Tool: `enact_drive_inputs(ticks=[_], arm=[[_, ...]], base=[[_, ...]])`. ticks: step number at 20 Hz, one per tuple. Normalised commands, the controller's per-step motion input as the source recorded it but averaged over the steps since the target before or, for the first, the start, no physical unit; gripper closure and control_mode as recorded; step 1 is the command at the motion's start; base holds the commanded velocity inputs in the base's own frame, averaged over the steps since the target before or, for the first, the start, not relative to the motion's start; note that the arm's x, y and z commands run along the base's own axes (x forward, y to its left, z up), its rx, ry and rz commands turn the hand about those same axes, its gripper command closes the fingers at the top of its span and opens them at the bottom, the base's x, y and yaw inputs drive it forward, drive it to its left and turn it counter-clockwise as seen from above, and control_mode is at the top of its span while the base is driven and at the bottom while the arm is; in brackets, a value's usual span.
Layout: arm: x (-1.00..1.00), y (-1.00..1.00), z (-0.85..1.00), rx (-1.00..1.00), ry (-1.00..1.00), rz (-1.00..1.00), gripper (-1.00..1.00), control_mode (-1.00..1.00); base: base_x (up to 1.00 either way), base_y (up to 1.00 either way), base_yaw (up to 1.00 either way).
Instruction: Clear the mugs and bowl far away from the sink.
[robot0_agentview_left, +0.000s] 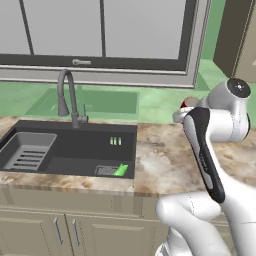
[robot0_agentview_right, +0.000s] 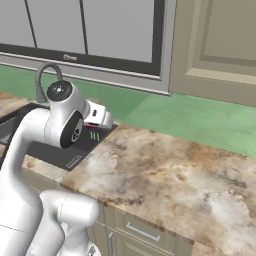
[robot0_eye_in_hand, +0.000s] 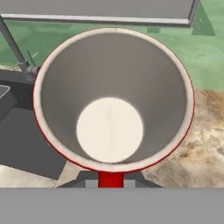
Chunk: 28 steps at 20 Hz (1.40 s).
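Note:
The red mug (robot0_eye_in_hand: 113, 100) hangs in my gripper (robot0_eye_in_hand: 110, 181), which is shut on its red handle (robot0_eye_in_hand: 110, 178). Its pale inside faces the hand camera. In the left base view a bit of the red mug (robot0_agentview_left: 189, 102) shows behind my arm, beside the gripper (robot0_agentview_left: 181, 116), above the counter just right of the sink (robot0_agentview_left: 70, 150). From the right base view the gripper (robot0_agentview_right: 98, 117) is over the sink's right rim, with a red sliver of mug (robot0_agentview_right: 92, 128) below it. A bright green piece (robot0_agentview_left: 121, 170) lies in the sink's near right corner; I cannot tell what it is. The bowl is out of view.
A tall arched faucet (robot0_agentview_left: 67, 95) stands behind the sink, and a slatted rack (robot0_agentview_left: 27, 152) sits in its left half. Marbled counter (robot0_agentview_right: 170, 180) stretches far to the right, under wall cabinets (robot0_agentview_right: 220, 45). A window (robot0_agentview_left: 100, 30) runs along the back wall.

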Motion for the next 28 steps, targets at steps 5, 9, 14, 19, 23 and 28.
enact_drive_inputs(ticks=[5, 9, 14, 19, 23, 28], arm=[[-0.33, 0.00, 0.36, 0.00, -0.02, 0.00, 1.00, -1.00], [-0.61, 0.00, 0.26, 0.04, 0.06, 0.00, 1.00, -1.00], [-0.24, 0.06, 0.00, 0.00, 0.02, 0.00, 1.00, 1.00], [0.00, 0.00, 0.00, 0.00, 0.00, 0.00, 1.00, 1.00], [0.00, 0.00, 0.00, 0.00, 0.00, 0.00, 1.00, 1.00], [0.00, 0.00, 0.00, 0.00, 0.00, 0.00, 1.00, 1.00]], base=[[0.00, 0.00, 0.00], [0.00, 0.00, 0.00], [-0.31, 0.24, 0.02], [-0.94, 0.66, 0.08], [-0.62, 1.00, 0.13], [-0.26, 1.00, 0.25]])
